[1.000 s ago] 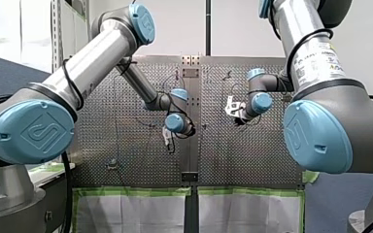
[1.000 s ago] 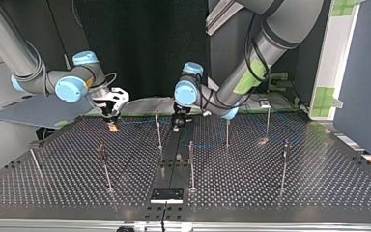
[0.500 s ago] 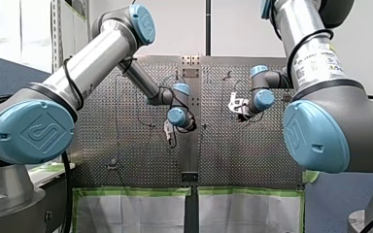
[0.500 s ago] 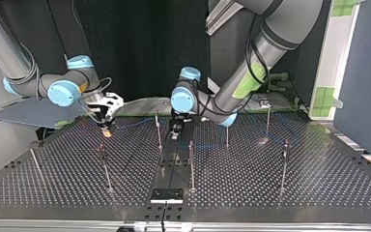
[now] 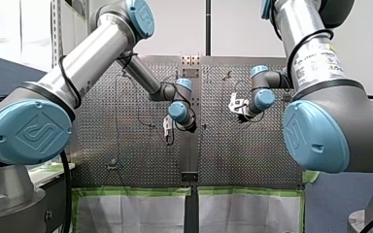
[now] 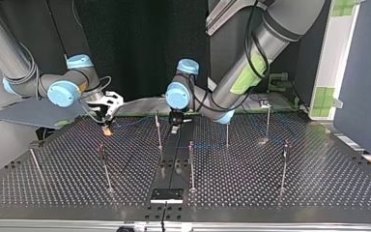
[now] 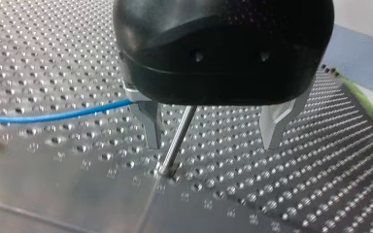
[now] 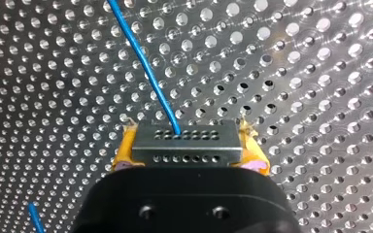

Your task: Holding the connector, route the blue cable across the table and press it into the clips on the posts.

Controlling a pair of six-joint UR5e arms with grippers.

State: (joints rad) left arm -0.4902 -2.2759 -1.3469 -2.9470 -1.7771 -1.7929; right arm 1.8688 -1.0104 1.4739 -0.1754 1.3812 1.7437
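Right gripper [image 8: 188, 154] is clamped on the connector [image 8: 184, 138], with the blue cable [image 8: 145, 73] running ahead of it. Left gripper [image 7: 213, 128], spread apart, straddles a post [image 7: 177, 141], with the cable beside one finger. Closing here could grip the post, not the cable.

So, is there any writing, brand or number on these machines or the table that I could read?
No text reads clearly.
White label on my right arm: printed lines, too blurred to read.
Blue cap on my left arm and blue cap on my right arm: a raised emblem, no legible letters.
Left wrist view: small numbers along the table plate's edge, too faint to read clearly. Right wrist view: no writing.
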